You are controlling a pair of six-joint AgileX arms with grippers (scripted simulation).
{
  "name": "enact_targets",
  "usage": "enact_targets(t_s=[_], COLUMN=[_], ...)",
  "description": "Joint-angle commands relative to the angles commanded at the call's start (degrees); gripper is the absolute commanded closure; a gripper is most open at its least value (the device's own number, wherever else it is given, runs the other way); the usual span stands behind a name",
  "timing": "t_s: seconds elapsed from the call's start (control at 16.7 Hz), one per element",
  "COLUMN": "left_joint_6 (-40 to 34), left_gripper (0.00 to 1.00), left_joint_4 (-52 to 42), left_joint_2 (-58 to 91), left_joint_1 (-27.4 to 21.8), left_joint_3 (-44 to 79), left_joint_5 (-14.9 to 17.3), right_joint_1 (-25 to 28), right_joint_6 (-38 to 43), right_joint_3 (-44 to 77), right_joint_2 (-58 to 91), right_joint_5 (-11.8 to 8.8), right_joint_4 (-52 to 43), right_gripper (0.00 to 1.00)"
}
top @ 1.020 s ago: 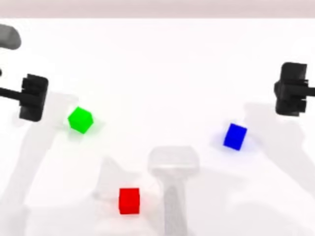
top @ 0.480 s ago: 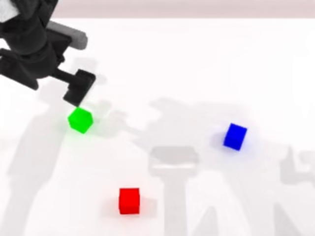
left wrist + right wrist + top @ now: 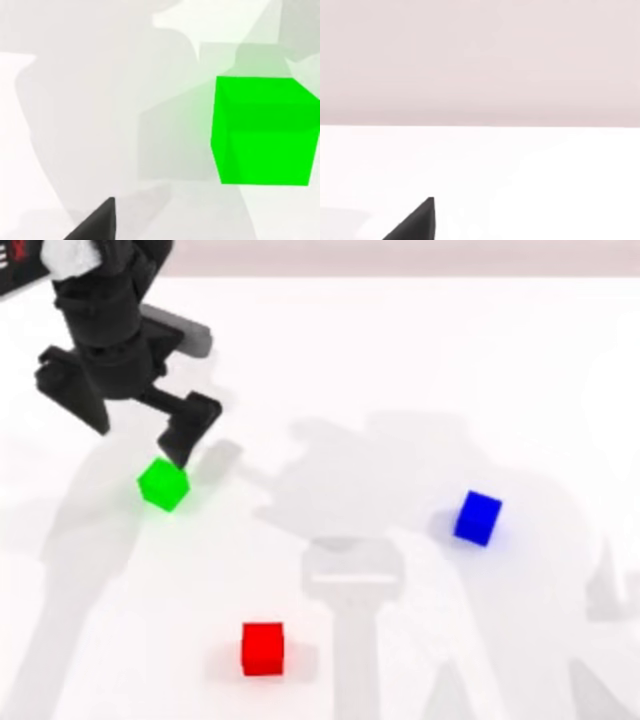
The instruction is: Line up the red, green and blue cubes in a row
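The green cube (image 3: 163, 484) lies on the white table at the left. My left gripper (image 3: 184, 436) hangs just behind it, open and holding nothing. In the left wrist view the green cube (image 3: 262, 131) fills one side, apart from the single dark fingertip (image 3: 100, 222) that shows. The red cube (image 3: 262, 648) rests near the front, left of centre. The blue cube (image 3: 478, 517) sits at the right. My right arm is outside the top view; its wrist view shows one dark fingertip (image 3: 420, 221) over bare table, open, with nothing near it.
The white table (image 3: 400, 390) carries only the three cubes, which lie well apart. Grey shadows of the arms fall across its front half. A pale wall (image 3: 480, 60) runs along the far edge.
My left arm has swung in from the left edge to just behind the green cube. My right arm has left the top view. The cubes have not moved.
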Motion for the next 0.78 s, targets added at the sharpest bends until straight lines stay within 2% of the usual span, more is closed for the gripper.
enact_targets(t_s=[0.36,0.78], left_joint_6=[0.1,0.1], left_gripper=[0.0,0.0], left_joint_4=[1.0,14.9], left_joint_2=[0.4,4.8], left_joint_1=[0.2,0.1], left_joint_3=[-0.8,-9.9], left_joint_5=[0.0,0.0], right_joint_1=[0.0,0.0], right_joint_6=[0.0,0.0], right_joint_3=[0.0,0.0], right_joint_2=[0.0,0.0], right_joint_5=[0.0,0.0], right_joint_4=[0.0,0.0], right_gripper=[0.0,0.0])
